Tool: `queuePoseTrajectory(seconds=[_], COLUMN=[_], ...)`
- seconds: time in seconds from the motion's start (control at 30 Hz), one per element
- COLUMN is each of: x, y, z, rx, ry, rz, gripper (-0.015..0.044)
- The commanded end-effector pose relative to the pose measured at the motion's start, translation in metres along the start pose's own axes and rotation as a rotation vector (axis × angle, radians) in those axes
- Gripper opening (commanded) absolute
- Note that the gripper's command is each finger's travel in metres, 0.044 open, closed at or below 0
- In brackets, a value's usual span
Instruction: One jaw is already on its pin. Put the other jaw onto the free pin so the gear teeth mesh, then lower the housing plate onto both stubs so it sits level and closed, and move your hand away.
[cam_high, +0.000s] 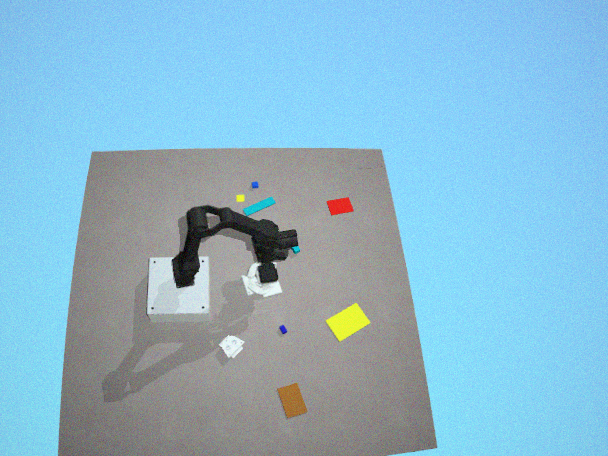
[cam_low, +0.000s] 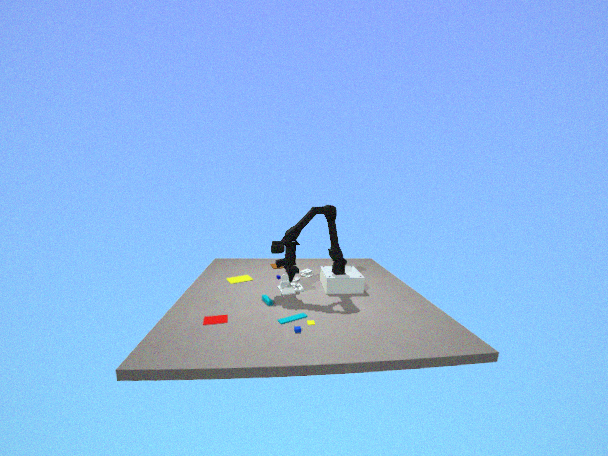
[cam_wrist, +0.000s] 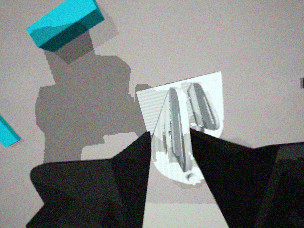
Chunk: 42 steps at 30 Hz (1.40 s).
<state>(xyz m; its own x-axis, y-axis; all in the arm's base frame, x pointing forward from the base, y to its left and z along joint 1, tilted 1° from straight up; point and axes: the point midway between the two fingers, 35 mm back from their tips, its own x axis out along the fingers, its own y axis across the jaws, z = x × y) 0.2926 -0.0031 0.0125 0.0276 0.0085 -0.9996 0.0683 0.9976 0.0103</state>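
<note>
On a gray-brown tabletop (cam_high: 360, 260) (cam_low: 410, 340), a black six-joint arm (cam_high: 192, 245) (cam_low: 332, 230) is rising from a white base box (cam_high: 156, 300) (cam_low: 345, 286), arching over & pointing its gripper (cam_low: 291, 281) (cam_wrist: 167, 134) down at a white assembly (cam_high: 272, 289) (cam_low: 289, 290) (cam_wrist: 210, 86). In the wrist view the gripper's two black fingers are standing partly open, approx. midway or a bit less, w/ a narrow upright white jaw piece (cam_wrist: 176, 130) showing btwn the tips; the gripper is holding smth, apparently this piece. A 2nd upright white piece (cam_wrist: 202, 107) is standing beside it, on the right in that view. Both are showing over the assembly's flat white part; pins & gear teeth are too small/blurred to tell, so whether the teeth are meshing can't be told.

Nearer the top view's bottom edge, a small white plate w/ 2 round marks (cam_high: 231, 346) (cam_low: 306, 273), prob. the housing plate, is lying well apart from the assembly, so it isn't covering it.

Around them, other items are lying: a yellow rectangle (cam_high: 348, 322) (cam_low: 239, 279), a red one (cam_high: 340, 206) (cam_low: 215, 320), an orange-brown one (cam_high: 292, 400) (cam_low: 276, 266), a flat cyan strip (cam_high: 259, 206) (cam_low: 292, 318) (cam_wrist: 8, 132), a cyan block (cam_high: 296, 249) (cam_low: 267, 300) (cam_wrist: 65, 22), a small yellow block (cam_high: 240, 198) (cam_low: 311, 322) & 2 small blue blocks.
</note>
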Motion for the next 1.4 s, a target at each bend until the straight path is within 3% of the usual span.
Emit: queuePoseTrajectory(seconds=[0.0, 0.57, 1.37], x=[0.008, 0.034, 0.037], y=[0.000, 0.000, 0.000], z=[-0.003, -0.004, -0.004], rx=[0.003, 0.004, 0.008], ry=[0.008, 0.008, 0.008], rz=[-0.001, -0.001, -0.001], gripper=[0.0134, 0.0134, 0.0134])
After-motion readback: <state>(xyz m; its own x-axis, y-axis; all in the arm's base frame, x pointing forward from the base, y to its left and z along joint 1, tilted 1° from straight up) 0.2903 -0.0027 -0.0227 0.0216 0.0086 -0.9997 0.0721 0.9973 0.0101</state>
